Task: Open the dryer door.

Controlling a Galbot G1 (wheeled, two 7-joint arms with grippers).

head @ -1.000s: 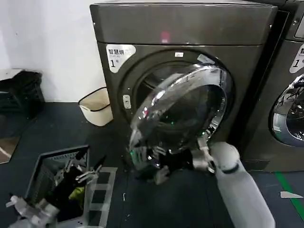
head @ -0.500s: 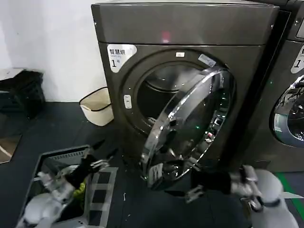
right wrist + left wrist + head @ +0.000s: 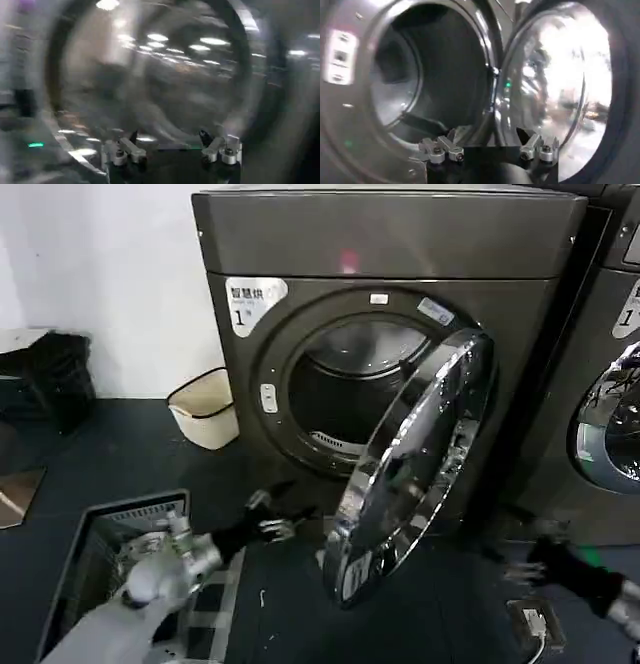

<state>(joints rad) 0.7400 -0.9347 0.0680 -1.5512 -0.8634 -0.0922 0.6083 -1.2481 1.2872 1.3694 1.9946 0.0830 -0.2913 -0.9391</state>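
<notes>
Dryer (image 3: 380, 244) faced the head camera; the door (image 3: 415, 459) stood swung well out on its right-hand hinge side, seen nearly edge-on, chrome ring catching reflections. Drum opening (image 3: 350, 399) was exposed behind it, interior dark and little could be made out inside.

Left gripper (image 3: 272, 519) reached forward low, just left of the door's lower free edge, apart from it in the head view. In the left wrist view the left gripper (image 3: 490, 150) showed its fingers (image 3: 440, 149) spread wide with nothing between them, the drum mouth on one side and the door (image 3: 560, 95) on the other.

Right gripper (image 3: 540, 556) sat low at the right, beside and well clear of the door, blurred in the head view, arm cut off by the frame edge. The right wrist view gave the right gripper (image 3: 172, 149) with fingers (image 3: 222, 150) parted and empty; beyond it a smeared round shape with light reflections, probably the door (image 3: 160, 70).

A second machine (image 3: 610, 414) was cut off at the right edge. A pale bin (image 3: 205, 409) stood on the floor left of the dryer.
</notes>
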